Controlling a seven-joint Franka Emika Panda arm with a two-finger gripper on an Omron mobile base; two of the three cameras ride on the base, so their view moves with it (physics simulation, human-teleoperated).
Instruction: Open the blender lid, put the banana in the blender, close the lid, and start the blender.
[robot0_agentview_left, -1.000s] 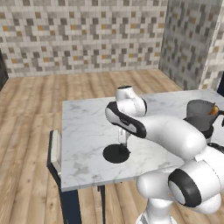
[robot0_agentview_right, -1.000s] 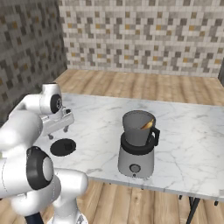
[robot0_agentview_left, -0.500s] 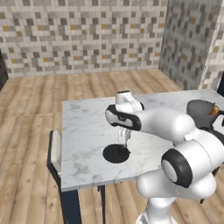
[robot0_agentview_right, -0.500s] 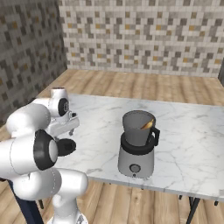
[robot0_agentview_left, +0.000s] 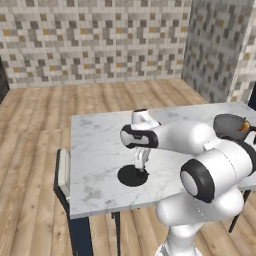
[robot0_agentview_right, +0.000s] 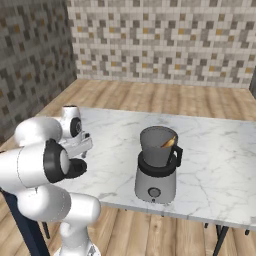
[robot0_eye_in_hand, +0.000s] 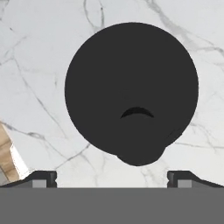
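hovering over the blender lid (robot0_eye_in_hand: 131, 94), the gripper (robot0_agentview_left: 141, 162) hangs just above the marble table (robot0_agentview_left: 95, 150) with its fingers spread wide apart and nothing between them; in the hand view the two dark fingertips (robot0_eye_in_hand: 41, 177) stand at either side of the bottom, and the black disc lies flat on the marble between and beyond them. its small knob shows as a curved edge near the disc's middle.

that lid lies toward the near left part of the table, well apart from the blender (robot0_agentview_right: 156, 167), which stands open-topped near the table's near edge further right. the jar has no cover on it, so the opening step looks done. inside the jar's rim, on the right side, a bit of orange-brown shows, which i take to be the banana (robot0_agentview_right: 168, 143), already dropped in; only its tip can be made out, so how it sits in the jar is unclear.

judging from this, about half the job is behind: lid off, fruit in. what remains is to take hold of the lid by its knob, carry it across to the jar, seat it on the rim, and then work the small knob on the front of the grey base (robot0_agentview_right: 154, 192) to start the machine. the hand seems lined up for the pick, not yet touching the lid as far as i can tell.
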